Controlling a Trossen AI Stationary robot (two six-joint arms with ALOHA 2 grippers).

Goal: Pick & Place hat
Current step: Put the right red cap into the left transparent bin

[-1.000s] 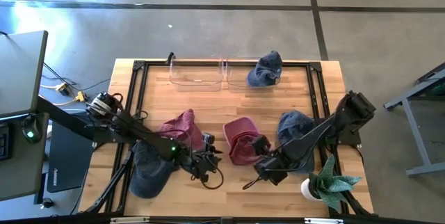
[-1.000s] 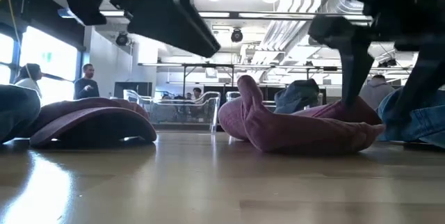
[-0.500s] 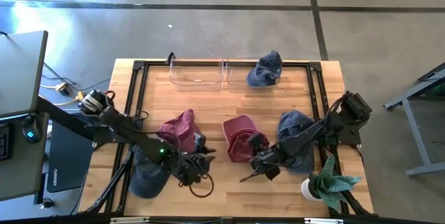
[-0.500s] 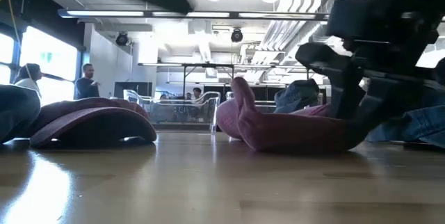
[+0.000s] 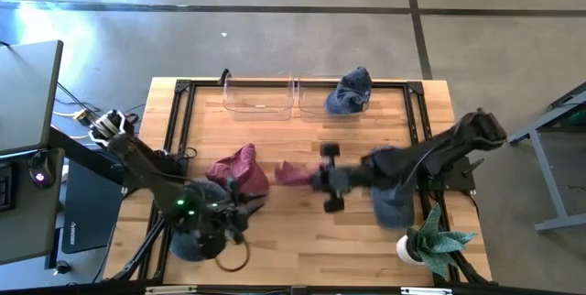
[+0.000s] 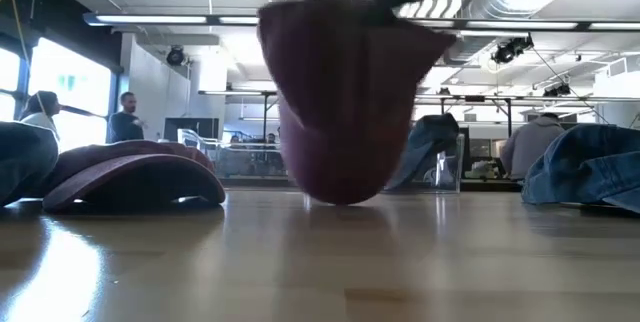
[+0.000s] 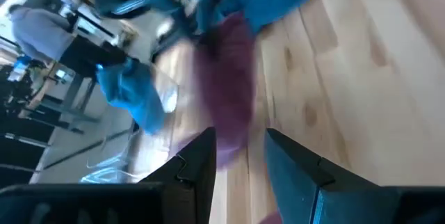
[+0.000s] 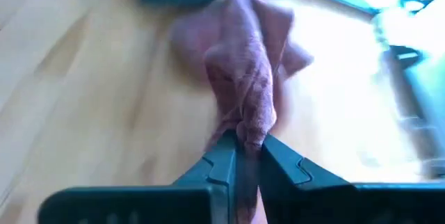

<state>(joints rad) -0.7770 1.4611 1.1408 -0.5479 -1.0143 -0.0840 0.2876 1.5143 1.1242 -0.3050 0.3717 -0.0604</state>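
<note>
Far left of the high view, a dark blue hat [image 5: 188,231] sits at the table's [image 5: 284,139] lower-left edge, with the left gripper [image 5: 240,209] just to its right; its fingers [image 7: 191,165] stand apart with nothing between them (clear in the left wrist view). Just above it, a maroon hat [image 5: 236,169] lies flat on the wood; the low view shows it resting at left [image 6: 125,177].

Centre frame: the right gripper [image 5: 316,178] is clamped on a second maroon hat [image 5: 293,174], fabric pinched between the fingertips [image 8: 226,156] in the right wrist view. The low view shows this hat [image 6: 345,102] hanging in mid-frame, its lowest part close to the tabletop (touching or not, cannot tell).

Upper centre, two clear bins [image 5: 259,95] line the table's far edge, a blue hat [image 5: 349,92] at the right-hand one. Right of centre, a denim hat [image 5: 392,185] lies under the right arm. Lower right, a potted plant [image 5: 428,240] at the table corner.
</note>
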